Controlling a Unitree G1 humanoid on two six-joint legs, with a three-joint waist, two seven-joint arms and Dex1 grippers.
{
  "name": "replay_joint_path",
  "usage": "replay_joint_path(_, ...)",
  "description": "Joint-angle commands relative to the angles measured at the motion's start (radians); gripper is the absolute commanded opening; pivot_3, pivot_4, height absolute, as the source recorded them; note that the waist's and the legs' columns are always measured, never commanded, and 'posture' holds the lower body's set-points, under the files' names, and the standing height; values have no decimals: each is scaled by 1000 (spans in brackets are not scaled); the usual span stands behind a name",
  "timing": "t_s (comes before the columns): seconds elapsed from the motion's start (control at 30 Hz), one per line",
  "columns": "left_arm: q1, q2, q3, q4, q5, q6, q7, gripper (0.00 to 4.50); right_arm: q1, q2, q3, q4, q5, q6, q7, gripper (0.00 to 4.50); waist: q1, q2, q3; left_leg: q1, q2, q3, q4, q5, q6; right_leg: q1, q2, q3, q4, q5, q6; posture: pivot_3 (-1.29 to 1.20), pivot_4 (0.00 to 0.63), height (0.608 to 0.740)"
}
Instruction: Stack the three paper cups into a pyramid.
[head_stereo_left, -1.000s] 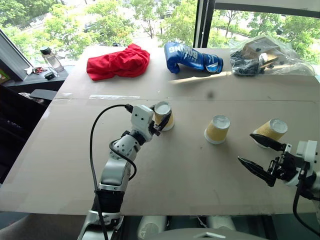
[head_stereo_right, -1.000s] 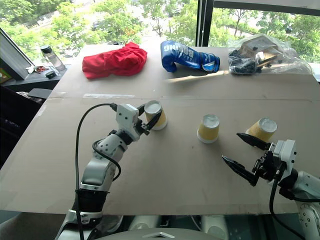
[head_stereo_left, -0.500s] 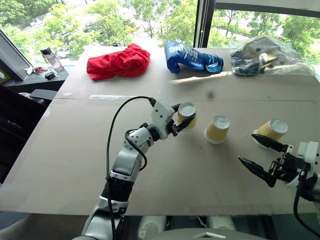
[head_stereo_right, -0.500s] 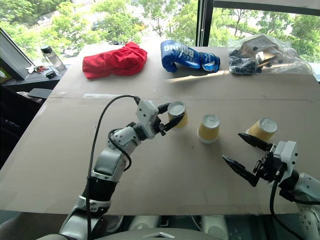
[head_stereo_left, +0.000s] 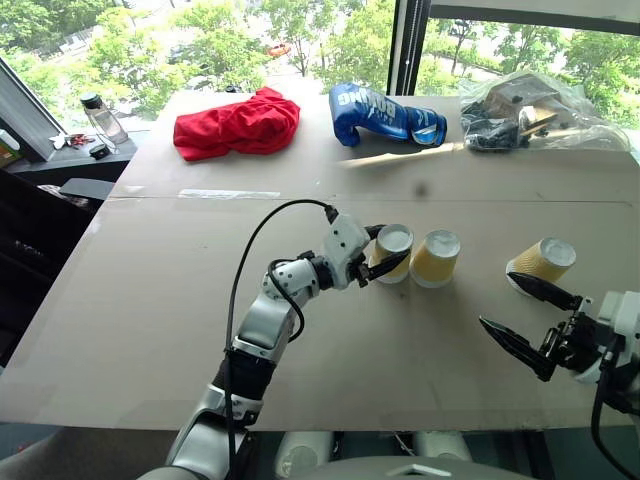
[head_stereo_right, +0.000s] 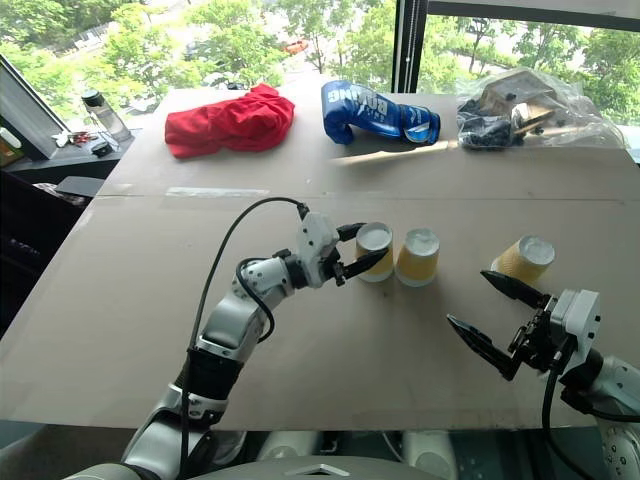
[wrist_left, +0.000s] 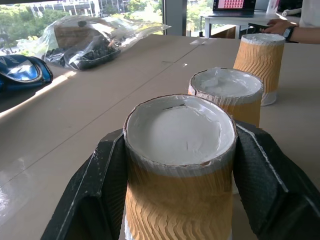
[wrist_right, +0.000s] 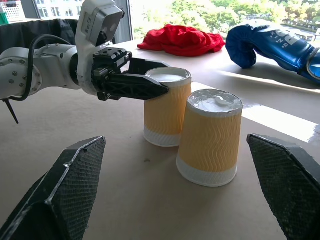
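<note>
Three paper cups stand upside down, white bases up, on the brown table (head_stereo_left: 150, 330). My left gripper (head_stereo_left: 386, 255) is shut on the left cup (head_stereo_left: 394, 250), its black fingers (wrist_left: 95, 185) pressed against both sides. That cup sits close beside the middle cup (head_stereo_left: 435, 259); the middle cup overlaps its edge in the right wrist view. Whether the held cup rests on the table or hangs just above it I cannot tell. The third cup (head_stereo_left: 542, 262) stands alone further right. My right gripper (head_stereo_left: 498, 300) is open and empty, just in front of the third cup.
Along the far edge lie a red cloth (head_stereo_left: 237, 123), a blue boxing glove (head_stereo_left: 385, 113) and a clear plastic bag (head_stereo_left: 525, 110) of items. A bottle (head_stereo_left: 100, 118) stands off the table's far left corner. A person's hand (wrist_left: 277, 25) rests on a distant desk.
My left gripper has carried its cup to the right, from well left of the middle cup to right beside it. The right gripper and the other two cups have stayed put.
</note>
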Motion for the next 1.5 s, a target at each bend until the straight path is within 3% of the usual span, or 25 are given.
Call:
replay_joint_path(0.03,-1,-2,-7,-17,-1,-30,-12,2408,3,3,-29,-35,1,-24,-3,4500,0,0,0,0,0,0,0,0,0,0,0,0,0,0,0,0,150,740)
replay_joint_path(0.13,3,-2,-9,-18,1,-31,-14,2408,5,3,-25,-35,1,-28,-4,4500,0,0,0,0,0,0,0,0,0,0,0,0,0,0,0,0,150,740)
replay_joint_path(0.2,5,0,-11,-18,3,-32,-17,3394,6,3,-22,-36,1,-27,-5,4500,0,0,0,0,0,0,0,0,0,0,0,0,0,0,0,0,150,740)
replay_joint_path(0.23,5,0,-12,-19,4,-33,-18,3548,7,4,-21,-37,1,-27,-6,4500,0,0,0,0,0,0,0,0,0,0,0,0,0,0,0,0,150,740)
replay_joint_path(0.27,4,-1,-12,-19,5,-34,-19,4148,9,4,-21,-37,1,-28,-6,4500,0,0,0,0,0,0,0,0,0,0,0,0,0,0,0,0,150,740)
replay_joint_path(0.3,5,-2,-12,-19,5,-34,-19,4425,12,6,-20,-37,-1,-30,-5,4500,0,0,0,0,0,0,0,0,0,0,0,0,0,0,0,0,150,740)
replay_joint_path(0.53,7,-5,24,-59,-35,-11,-16,4425,25,31,-40,-39,17,-35,-22,4500,0,0,0,0,0,0,0,0,0,0,0,0,0,0,0,0,150,740)
replay_joint_path(0.87,3,146,155,-396,-302,184,-92,4425,-95,87,-146,64,-53,-125,-163,4500,0,1,0,0,1,0,0,0,0,0,-2,0,0,0,0,0,150,740)
replay_joint_path(1.07,-55,412,185,-517,-532,460,-292,4425,-158,102,-160,150,-107,-82,-305,4500,-4,1,0,0,0,1,0,0,0,-1,1,1,0,0,0,0,150,740)
replay_joint_path(1.17,-112,476,191,-504,-584,536,-316,4425,-185,116,-145,172,-115,-29,-378,4500,-3,2,0,0,1,1,0,0,0,-1,3,1,1,0,0,0,150,740)
replay_joint_path(1.5,-187,500,204,-498,-604,596,-305,4425,-263,113,-106,275,-144,68,-434,4500,-24,1,0,0,1,2,-1,0,0,-1,4,4,0,0,0,0,150,740)
